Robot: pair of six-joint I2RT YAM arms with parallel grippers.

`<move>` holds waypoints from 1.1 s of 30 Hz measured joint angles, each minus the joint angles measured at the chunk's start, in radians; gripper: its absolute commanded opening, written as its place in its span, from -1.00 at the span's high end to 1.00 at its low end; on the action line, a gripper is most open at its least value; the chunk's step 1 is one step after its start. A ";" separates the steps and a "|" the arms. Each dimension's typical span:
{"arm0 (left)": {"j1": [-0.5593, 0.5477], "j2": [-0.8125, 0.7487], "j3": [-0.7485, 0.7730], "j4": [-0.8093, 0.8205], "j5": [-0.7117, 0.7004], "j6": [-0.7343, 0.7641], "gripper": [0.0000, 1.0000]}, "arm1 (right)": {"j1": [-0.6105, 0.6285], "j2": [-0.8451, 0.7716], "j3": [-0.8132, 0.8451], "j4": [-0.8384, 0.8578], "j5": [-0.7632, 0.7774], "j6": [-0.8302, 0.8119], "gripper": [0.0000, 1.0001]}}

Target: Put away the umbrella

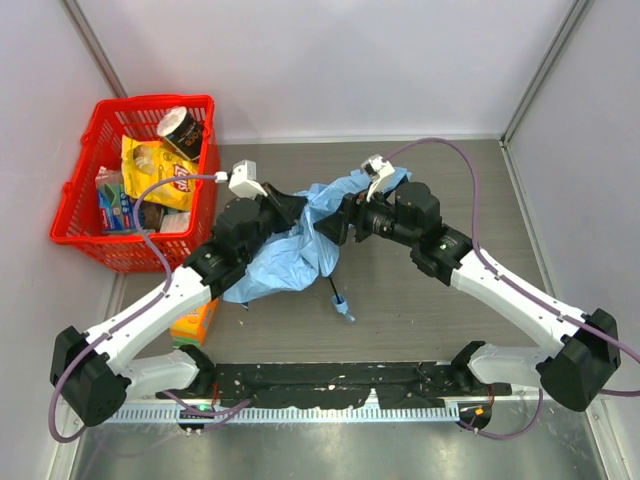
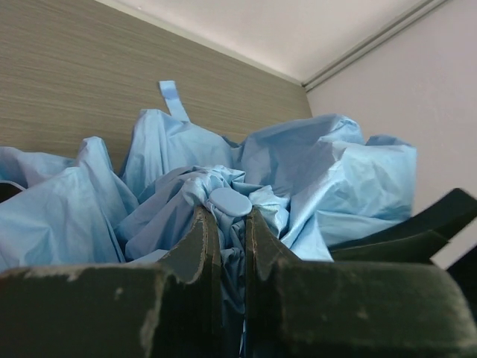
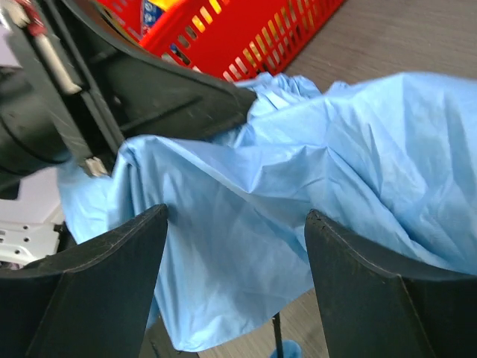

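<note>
The sky-blue umbrella hangs crumpled above the desk, just beside the red basket (its black shaft sticks out on the side away from the basket). The left fingers are clenched on a bunch of its cloth. The right fingers, farther from the basket, stand spread wide with cloth loose between them.

place: lab test cell | signs: bare white walls; grey bench; black mounting rail
</note>
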 measured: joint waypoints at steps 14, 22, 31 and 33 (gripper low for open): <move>0.022 -0.035 -0.056 0.191 0.241 -0.063 1.00 | 0.029 0.019 -0.045 0.065 -0.033 -0.128 -0.64; 0.055 0.018 -0.092 0.348 0.342 -0.071 1.00 | 0.029 0.048 -0.079 0.158 -0.036 -0.177 -0.38; 0.073 0.083 -0.123 0.468 0.410 -0.103 1.00 | 0.028 0.065 -0.156 0.286 -0.009 -0.184 0.15; 0.073 0.083 -0.124 0.486 0.426 -0.103 1.00 | 0.025 0.061 -0.164 0.305 0.008 -0.189 0.27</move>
